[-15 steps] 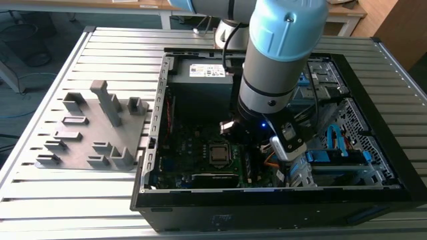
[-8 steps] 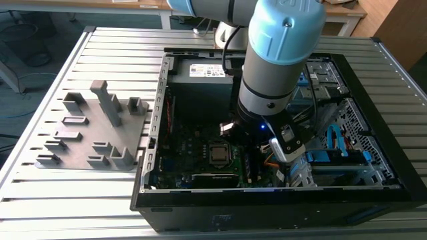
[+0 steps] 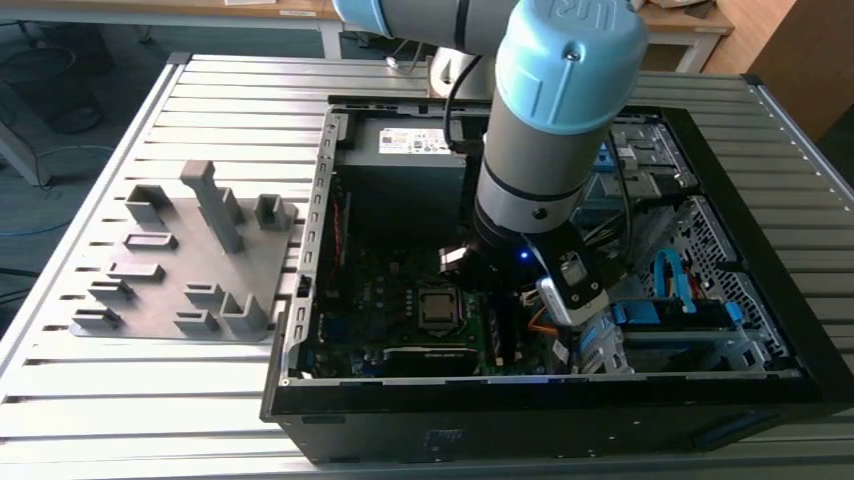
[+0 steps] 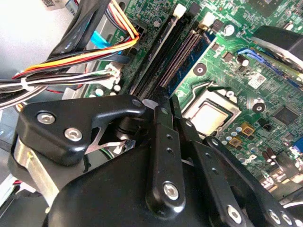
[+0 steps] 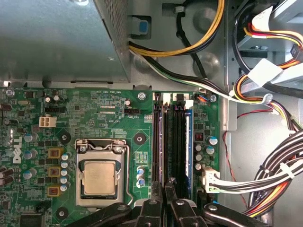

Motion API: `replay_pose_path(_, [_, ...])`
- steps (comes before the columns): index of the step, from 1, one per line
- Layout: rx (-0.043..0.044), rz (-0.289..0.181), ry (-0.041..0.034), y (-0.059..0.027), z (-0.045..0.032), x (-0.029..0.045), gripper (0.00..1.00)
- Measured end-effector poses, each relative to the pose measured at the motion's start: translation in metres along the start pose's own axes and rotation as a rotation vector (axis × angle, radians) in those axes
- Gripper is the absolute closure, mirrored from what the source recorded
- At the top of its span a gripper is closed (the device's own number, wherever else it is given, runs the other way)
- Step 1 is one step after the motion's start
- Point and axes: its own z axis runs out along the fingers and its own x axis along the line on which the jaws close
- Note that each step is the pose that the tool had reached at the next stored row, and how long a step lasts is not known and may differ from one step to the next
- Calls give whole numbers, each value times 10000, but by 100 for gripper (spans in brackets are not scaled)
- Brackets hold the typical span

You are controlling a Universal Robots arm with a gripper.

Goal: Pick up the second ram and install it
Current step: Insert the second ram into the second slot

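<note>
I have the gripper (image 5: pixel 164 185) down inside the open computer case (image 3: pixel 302 300), and in both wrist views its two fingers look pressed together with nothing visible between them.

I take the second ram (image 5: pixel 189 142) to be the blue-green stick standing edge-up in the row of memory slots (image 5: pixel 176 142). It looks already set in a slot. Its long axis runs straight away from the fingertips (image 4: pixel 163 106), in line with the slots. A darker stick (image 5: pixel 158 142) sits in a slot on the other side of the row, with empty black slots between the two.

The fingertips hang over the end of the slot row nearest the wrist. I cannot tell whether they touch the blue-green board or only hover above that end.

Room is tight. The processor socket (image 5: pixel 98 176) lies just beside the slots on one flank, and a white connector (image 5: pixel 209 178) with its cable bundle (image 5: pixel 284 161) crowds the other. In the exterior view, the gray holder tray (image 3: pixel 174 270) sits well apart on the table, outside the case on the exterior view's left.
</note>
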Motion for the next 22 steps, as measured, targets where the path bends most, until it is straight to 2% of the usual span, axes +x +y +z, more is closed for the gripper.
replay_pose_path(10, [1, 26, -6, 28, 21, 1, 86])
replay_pose_path(13, [-32, 26, -33, 36, -19, 1, 86])
replay_pose_path(16, [-3, 25, -35, 35, -90, 3, 86])
replay_pose_path(22, [38, 110, -39, 33, -101, 2, 86])
